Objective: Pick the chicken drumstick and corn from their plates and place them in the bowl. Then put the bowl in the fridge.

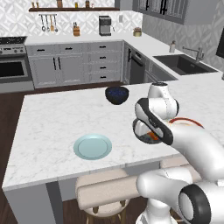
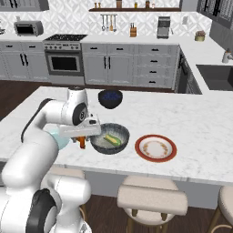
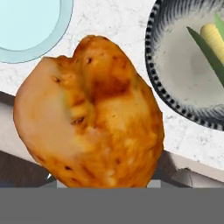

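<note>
Left base view: saw the pale light-blue plate (image 1: 92, 146) lying bare on the white marble surface (image 1: 52, 122), near its front edge, and the small navy bowl (image 1: 117, 95) well apart toward the far side. Glimpsed a sliver of the red-rimmed plate (image 1: 187, 121) behind the arm, and a patch of orange, taken for the chicken drumstick (image 1: 153, 136), tucked under the wrist.

Right base view: found the tool (image 2: 82, 142) hanging low between the blue plate and the wide ribbed bowl (image 2: 109, 138), clenched on the drumstick, which stuck out below the hand as a small orange-brown stub. Noted the corn (image 2: 113, 139) already lying inside that bowl, and the red-rimmed plate just beside the bowl on its other side, bare (so the cob's half of the job looked done). Judged the drumstick held clear of the surface for a short sideways carry, the bowl's rim being the thing to get over.

Hand view: looked straight onto the glossy drumstick, large in the middle and hiding the finger tips; blue plate at upper left, ribbed bowl with corn at upper right. Judged the drop not yet made, since the meat sat over bare marble between the two, not over the bowl.
</note>
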Tool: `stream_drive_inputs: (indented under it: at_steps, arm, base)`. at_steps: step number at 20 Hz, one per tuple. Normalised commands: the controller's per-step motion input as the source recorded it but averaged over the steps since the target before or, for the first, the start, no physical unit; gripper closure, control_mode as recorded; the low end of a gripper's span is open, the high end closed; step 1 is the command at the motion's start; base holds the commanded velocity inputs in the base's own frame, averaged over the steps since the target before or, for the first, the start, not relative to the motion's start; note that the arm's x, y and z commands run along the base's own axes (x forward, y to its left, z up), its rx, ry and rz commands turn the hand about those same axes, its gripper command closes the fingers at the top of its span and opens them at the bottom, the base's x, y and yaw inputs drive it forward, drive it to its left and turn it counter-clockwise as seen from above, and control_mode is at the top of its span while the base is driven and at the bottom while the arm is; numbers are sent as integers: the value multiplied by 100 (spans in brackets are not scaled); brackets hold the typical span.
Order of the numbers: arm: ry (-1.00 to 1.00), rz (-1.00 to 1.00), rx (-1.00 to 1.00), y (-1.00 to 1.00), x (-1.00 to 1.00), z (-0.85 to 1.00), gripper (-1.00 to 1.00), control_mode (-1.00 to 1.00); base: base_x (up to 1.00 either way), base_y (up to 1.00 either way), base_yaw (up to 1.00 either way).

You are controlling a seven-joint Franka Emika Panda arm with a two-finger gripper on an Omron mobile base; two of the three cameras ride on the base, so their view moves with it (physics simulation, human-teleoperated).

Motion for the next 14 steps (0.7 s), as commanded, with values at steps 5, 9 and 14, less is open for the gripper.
stream_drive_inputs:
  at_steps: [5,9,14]
  arm:
    - [23,4,6,-56,93,2,100,-100]
    - [19,0,1,-40,81,-9,100,-100]
    - [7,2,0,-25,67,-38,100,-100]
  base:
    - [0,0,0]
    - [0,0,0]
    - [0,0,0]
